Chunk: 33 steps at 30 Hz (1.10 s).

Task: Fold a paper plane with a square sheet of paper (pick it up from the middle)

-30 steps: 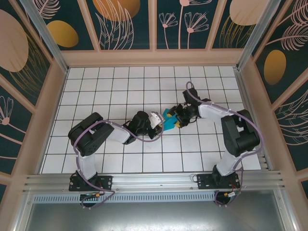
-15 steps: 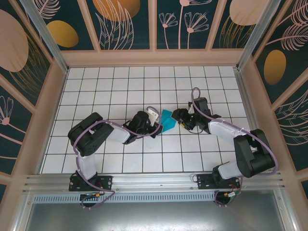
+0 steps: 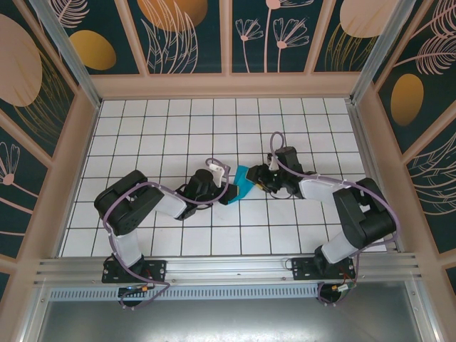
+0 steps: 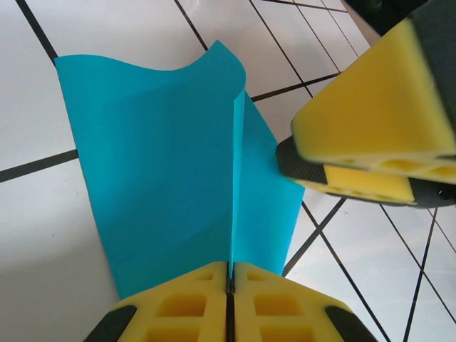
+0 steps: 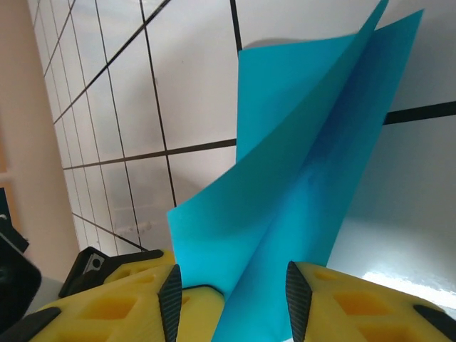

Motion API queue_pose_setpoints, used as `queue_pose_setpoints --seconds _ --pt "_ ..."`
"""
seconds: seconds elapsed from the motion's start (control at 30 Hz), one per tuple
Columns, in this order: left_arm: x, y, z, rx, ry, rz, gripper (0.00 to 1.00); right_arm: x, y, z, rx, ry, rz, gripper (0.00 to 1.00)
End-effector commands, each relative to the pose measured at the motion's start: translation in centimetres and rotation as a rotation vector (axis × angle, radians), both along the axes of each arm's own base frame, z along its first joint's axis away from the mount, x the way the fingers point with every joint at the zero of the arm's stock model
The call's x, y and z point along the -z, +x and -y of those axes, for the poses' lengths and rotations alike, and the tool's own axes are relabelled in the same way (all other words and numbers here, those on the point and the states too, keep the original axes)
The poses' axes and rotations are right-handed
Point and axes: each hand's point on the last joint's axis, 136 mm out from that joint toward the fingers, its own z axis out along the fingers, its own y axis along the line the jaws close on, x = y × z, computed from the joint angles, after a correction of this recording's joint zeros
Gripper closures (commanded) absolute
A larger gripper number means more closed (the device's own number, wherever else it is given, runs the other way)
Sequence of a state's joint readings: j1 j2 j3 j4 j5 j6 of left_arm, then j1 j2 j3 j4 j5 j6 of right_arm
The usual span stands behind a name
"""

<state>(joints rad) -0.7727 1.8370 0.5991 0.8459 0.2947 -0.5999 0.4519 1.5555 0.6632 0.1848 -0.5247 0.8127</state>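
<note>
Left gripper point(image 4: 229, 276) is clamping fully closed on the sheet of paper point(image 4: 171, 164), w/ its pads pinching a raised centre crease (the sheet is flaring up in a V off the table point(image 3: 178, 128)). Right gripper point(image 5: 231, 288) is sitting partly open w/ the paper's other end running between its pads. The pads are standing apart, not pinching. In the top view the teal paper is lying approx mid-table on the white grid, between both grippers, w/ both arms reaching inward to it.

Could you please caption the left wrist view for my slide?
Left gripper pinches the teal paper at its crease; right gripper alongside.
</note>
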Motion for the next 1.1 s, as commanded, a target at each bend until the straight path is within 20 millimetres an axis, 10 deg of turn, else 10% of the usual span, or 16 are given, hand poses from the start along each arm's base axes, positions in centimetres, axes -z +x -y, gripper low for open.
queue_pose_setpoints --seconds 0.0,1.07 --pt "-1.3 0.1 0.2 -0.016 -0.044 0.030 0.89 -0.3 0.4 -0.9 -0.023 0.013 0.010 0.55" --pt "0.3 -0.1 0.6 -0.022 -0.055 -0.062 0.83 2.0 1.0 -1.5 -0.027 0.009 -0.061 0.54"
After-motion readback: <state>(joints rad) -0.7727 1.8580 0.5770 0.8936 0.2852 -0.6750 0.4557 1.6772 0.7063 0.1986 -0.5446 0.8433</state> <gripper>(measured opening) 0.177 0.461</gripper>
